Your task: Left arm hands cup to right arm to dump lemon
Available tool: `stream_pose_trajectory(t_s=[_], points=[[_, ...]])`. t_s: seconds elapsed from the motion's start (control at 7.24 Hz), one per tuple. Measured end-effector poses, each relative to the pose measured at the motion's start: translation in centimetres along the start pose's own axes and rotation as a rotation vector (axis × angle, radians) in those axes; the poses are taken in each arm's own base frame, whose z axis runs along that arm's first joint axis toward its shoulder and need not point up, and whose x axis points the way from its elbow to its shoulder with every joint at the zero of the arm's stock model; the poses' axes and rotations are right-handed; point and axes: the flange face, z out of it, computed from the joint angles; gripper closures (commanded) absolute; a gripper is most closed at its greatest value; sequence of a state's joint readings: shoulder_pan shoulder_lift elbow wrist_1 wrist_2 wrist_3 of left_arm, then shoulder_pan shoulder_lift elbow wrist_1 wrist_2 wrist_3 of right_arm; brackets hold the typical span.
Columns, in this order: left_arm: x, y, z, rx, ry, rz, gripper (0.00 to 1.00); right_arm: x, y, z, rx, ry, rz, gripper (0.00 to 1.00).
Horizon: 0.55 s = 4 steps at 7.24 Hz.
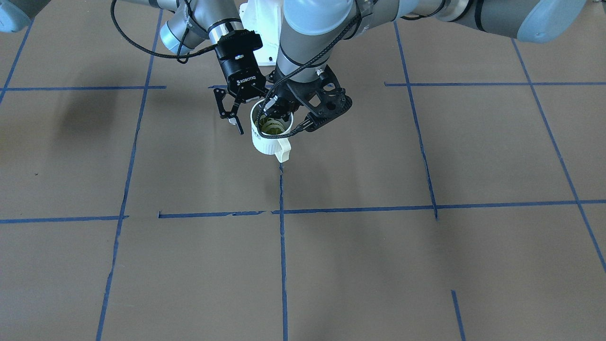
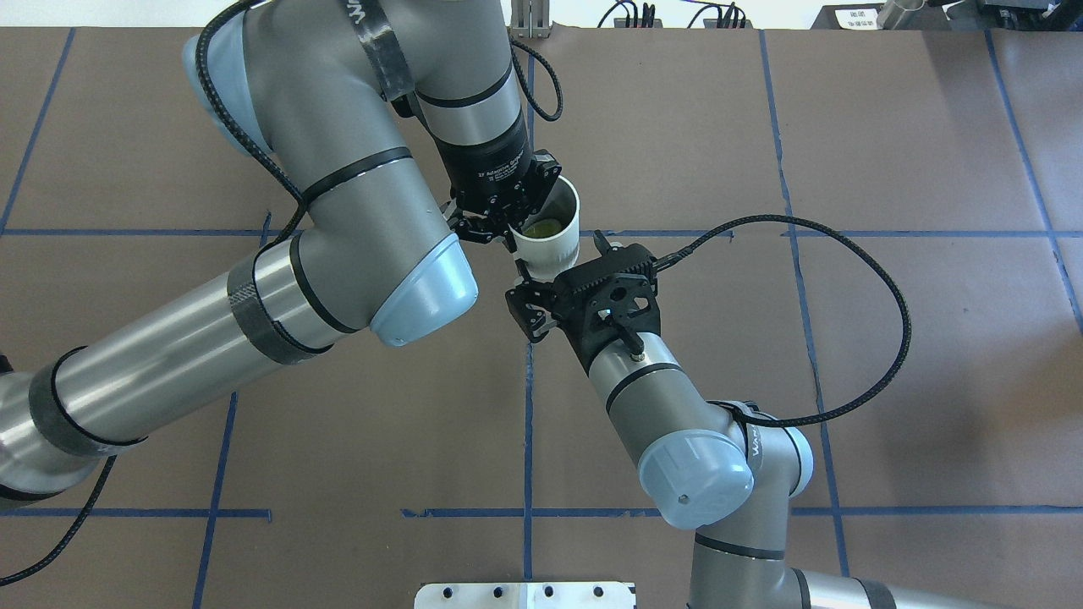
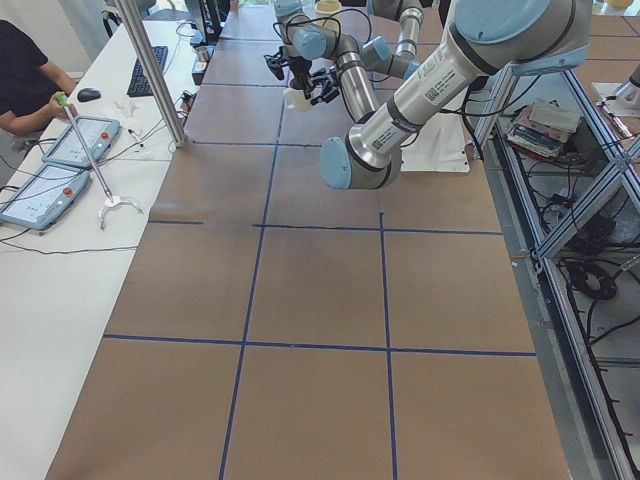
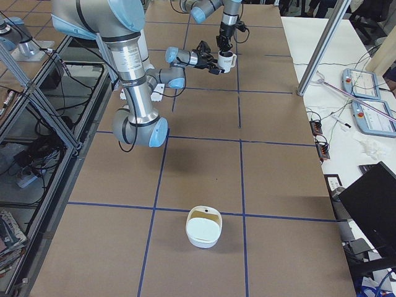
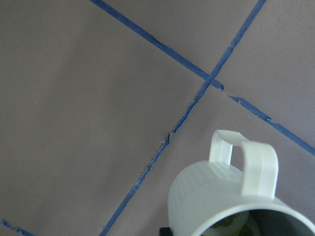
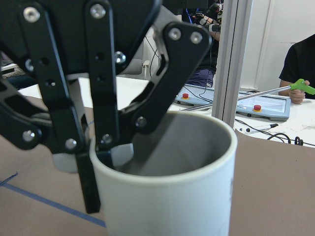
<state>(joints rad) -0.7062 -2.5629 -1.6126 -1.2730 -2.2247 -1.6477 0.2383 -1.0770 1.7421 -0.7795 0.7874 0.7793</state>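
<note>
Two grippers were at the cup (image 1: 265,142), held off the bench (image 1: 360,265) near its robot-side edge. We saw the left gripper (image 1: 277,112) pinching the rim, tips half hiding the lemon (image 1: 268,127) inside; right gripper (image 1: 242,112) stood spread apart just beside. Ribbed white wall w/ squarish handle; lettering we couldn't read.

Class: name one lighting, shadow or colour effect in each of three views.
Front-facing view: soft arm shadows darken the table at the view's left. Overhead view: bright sheen streaks the left arm. Left wrist view: the table looks grey-purple, not brown.
</note>
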Motion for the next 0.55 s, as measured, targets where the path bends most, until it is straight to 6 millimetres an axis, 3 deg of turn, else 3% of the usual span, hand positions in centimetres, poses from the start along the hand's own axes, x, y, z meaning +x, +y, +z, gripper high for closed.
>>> stream_pose_trajectory(t_s=[0.55], points=[[-0.1,1.9,0.2,-0.016,0.006,0.003,0.97,-0.8,0.8,-0.7,0.018,0.018,-0.005,0.0]])
